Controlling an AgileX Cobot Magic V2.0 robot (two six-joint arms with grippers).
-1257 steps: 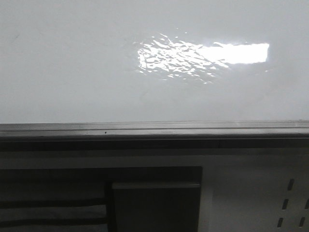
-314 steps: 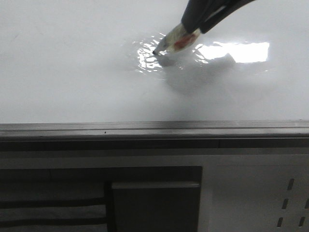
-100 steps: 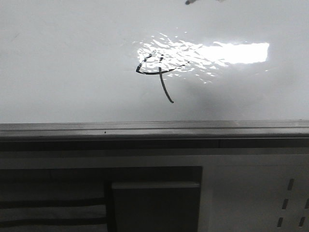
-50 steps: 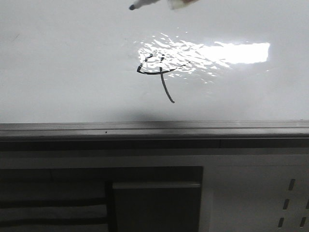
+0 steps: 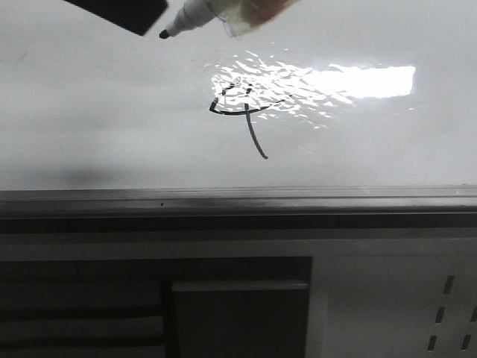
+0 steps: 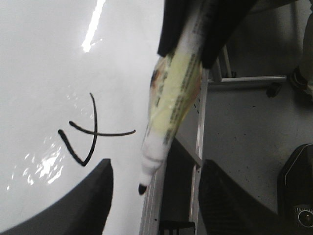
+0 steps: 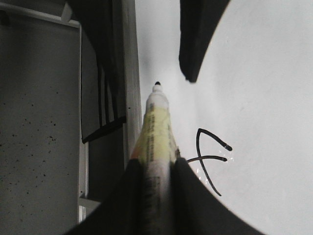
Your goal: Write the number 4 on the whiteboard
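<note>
Sitting at the left edge of the glare (image 5: 313, 86) on the whiteboard (image 5: 97, 112), the 4 (image 5: 242, 119) is drawn in thin black strokes with a long slanted tail, above the grey frame (image 5: 238, 200). A marker (image 5: 216, 13) hangs over the board, tip apart from the 4. The right gripper (image 7: 156, 169) clamps its barrel. The left gripper (image 6: 156, 188) stands spread around the marker's tip.

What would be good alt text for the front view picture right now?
A small black hand-drawn number 4 sits on a glossy whiteboard beside a bright light reflection. A marker hangs above it, tip off the board, pointing toward a dark gripper finger at the top edge.
</note>
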